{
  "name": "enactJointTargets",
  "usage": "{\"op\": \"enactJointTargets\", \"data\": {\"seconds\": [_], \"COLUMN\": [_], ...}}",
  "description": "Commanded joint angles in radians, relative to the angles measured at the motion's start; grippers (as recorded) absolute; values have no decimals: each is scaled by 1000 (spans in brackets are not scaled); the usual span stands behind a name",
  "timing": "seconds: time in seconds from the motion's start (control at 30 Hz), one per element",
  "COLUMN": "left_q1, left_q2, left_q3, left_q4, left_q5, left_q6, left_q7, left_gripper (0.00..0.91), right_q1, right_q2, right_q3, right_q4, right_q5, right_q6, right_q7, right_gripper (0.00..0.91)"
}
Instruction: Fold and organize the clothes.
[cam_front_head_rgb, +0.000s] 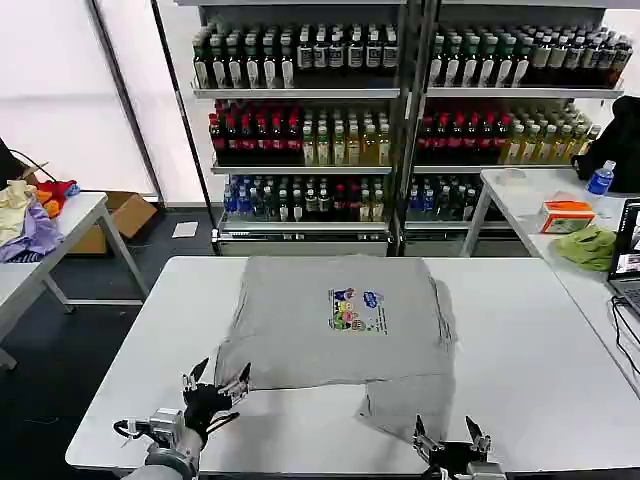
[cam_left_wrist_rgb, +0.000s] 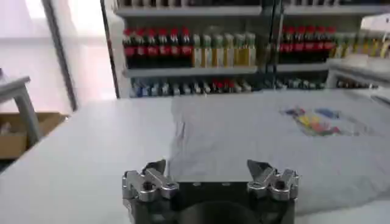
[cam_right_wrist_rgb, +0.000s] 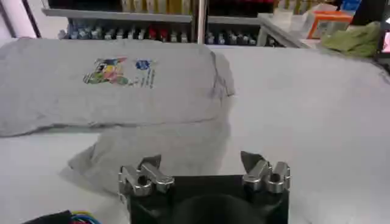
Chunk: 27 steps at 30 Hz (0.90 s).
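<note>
A light grey shirt (cam_front_head_rgb: 335, 320) with a small multicolour chest print (cam_front_head_rgb: 356, 310) lies partly folded across the middle of the white table (cam_front_head_rgb: 540, 340). One flap (cam_front_head_rgb: 415, 400) of it hangs toward the near edge on the right. My left gripper (cam_front_head_rgb: 216, 380) stands open just off the shirt's near left corner, nothing between its fingers; the left wrist view shows the shirt (cam_left_wrist_rgb: 274, 140) spread ahead of that left gripper (cam_left_wrist_rgb: 207, 170). Open too is my right gripper (cam_front_head_rgb: 450, 432), at the table's near edge just before the flap; the right wrist view has the flap (cam_right_wrist_rgb: 164, 149) directly ahead of the right gripper (cam_right_wrist_rgb: 201, 163).
Shelves of bottled drinks (cam_front_head_rgb: 400, 110) stand behind the table. A side table on the right carries a lime-green cloth (cam_front_head_rgb: 588, 246), an orange box (cam_front_head_rgb: 567, 215), a water bottle (cam_front_head_rgb: 600, 178) and a laptop (cam_front_head_rgb: 630, 255). Coloured garments (cam_front_head_rgb: 30, 215) lie on the left side table.
</note>
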Motion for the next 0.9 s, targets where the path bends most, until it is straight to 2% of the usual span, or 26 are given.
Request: {"op": "enactJointTargets", "data": {"seconds": [0.03, 0.57, 0.63, 0.67, 0.7, 0.73, 0.77, 0.8, 0.83, 0.87, 0.9], "left_q1": [7, 10, 12, 12, 12, 11, 12, 12, 13, 14, 17], "left_q2": [21, 30, 31, 31, 31, 30, 31, 31, 32, 33, 35], "left_q3": [-7, -7, -1, 2, 3, 5, 6, 7, 8, 9, 12], "left_q4": [3, 15, 18, 20, 23, 26, 29, 33, 36, 38, 39], "left_q5": [-17, -61, -64, -64, -64, -64, -67, -72, -73, -73, -73], "left_q6": [64, 79, 81, 81, 82, 83, 84, 85, 86, 86, 86], "left_q7": [-5, -5, -5, -5, -5, -5, -6, -6, -7, -7, -9], "left_gripper": [907, 907, 816, 725, 705, 615, 564, 433, 333, 141, 60], "right_q1": [0, 15, 15, 15, 17, 18, 18, 19, 19, 20, 20], "right_q2": [2, 20, 18, 19, 20, 20, 20, 19, 19, 19, 19], "right_q3": [-11, -41, -44, -46, -47, -50, -51, -53, -54, -54, -54], "right_q4": [-10, -58, -63, -68, -71, -76, -77, -81, -83, -85, -86], "right_q5": [-1, -18, -19, -21, -23, -25, -25, -25, -25, -25, -26], "right_q6": [-2, -3, -2, -1, -2, -2, -1, 0, 1, 3, 6], "right_q7": [7, 9, 9, 9, 9, 8, 7, 5, 4, 4, 5], "right_gripper": [907, 907, 907, 907, 907, 887, 796, 443, 292, 0, 0]}}
